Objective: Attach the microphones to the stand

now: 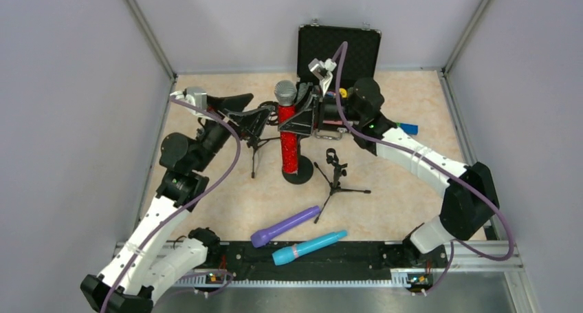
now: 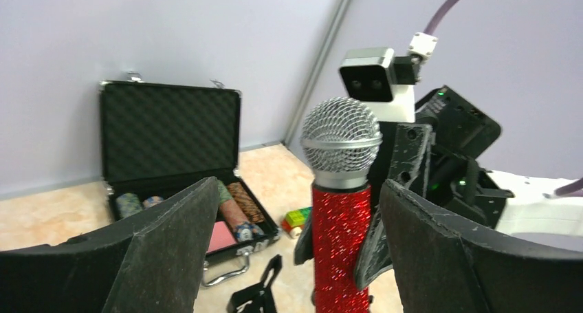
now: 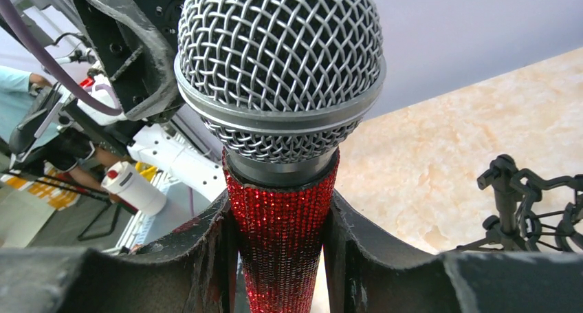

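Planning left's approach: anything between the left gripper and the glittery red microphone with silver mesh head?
Nothing visible. The left gripper is open, with the glittery red microphone upright straight ahead of its gap. The right gripper clamps the handle from the far side; a black stand clip sits below that line.

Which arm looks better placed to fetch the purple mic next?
Probably left: the left gripper is open and empty, while the right gripper clamps the upright red mic. The purple mic lies untouched.

Overhead view, wrist close-ups sharing red microphone [image 1: 289, 148]
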Available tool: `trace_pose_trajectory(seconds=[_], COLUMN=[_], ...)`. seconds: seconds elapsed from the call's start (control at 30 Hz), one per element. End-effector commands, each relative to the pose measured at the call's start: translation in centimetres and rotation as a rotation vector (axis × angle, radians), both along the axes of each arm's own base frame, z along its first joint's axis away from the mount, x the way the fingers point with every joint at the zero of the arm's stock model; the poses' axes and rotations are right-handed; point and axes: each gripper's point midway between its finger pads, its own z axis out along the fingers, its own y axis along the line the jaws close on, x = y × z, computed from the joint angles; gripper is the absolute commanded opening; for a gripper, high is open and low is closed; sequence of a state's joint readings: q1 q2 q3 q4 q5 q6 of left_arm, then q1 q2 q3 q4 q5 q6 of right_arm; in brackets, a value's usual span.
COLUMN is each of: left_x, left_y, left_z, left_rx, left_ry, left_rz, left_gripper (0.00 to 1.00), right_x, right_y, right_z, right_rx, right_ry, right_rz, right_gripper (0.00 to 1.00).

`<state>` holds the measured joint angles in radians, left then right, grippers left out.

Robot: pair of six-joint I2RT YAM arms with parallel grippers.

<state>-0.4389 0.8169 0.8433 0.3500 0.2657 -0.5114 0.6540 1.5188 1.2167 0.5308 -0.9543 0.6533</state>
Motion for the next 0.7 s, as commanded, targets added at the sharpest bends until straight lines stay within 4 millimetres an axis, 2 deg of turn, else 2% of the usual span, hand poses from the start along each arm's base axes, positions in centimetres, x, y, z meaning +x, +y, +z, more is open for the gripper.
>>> trace_pose_trajectory(seconds=[0.0, 0.33, 0.5, 0.67], left_x=[1.0, 4.5, 6.1, 6.9], left_y=[2.0, 4.6, 5.6, 5.1], left_z=[-0.8, -6.0, -9.8, -13.6], left_rx=[0.094, 0.432, 0.633, 0.791], left_ry=[-0.032, 0.056, 0.104, 0.129], left_rz=[0.141, 0.342, 0.386, 0.328], left_gripper=[0.91, 0.88, 0.9, 0.93], right_x=[0.2, 2.4, 3.2, 3.6], right_y=[-1.7, -5.0, -6.4, -7.2], right_z=[3.1, 3.7, 3.2, 2.7], right_rx=[0.067, 0.083, 0.064, 0.04], right_ry=[-0.102, -0.135, -0.127, -0.131], right_rz=[-0.079, -0.221, -0.259, -0.287], right_gripper=[0.0, 0.0, 0.0, 0.0])
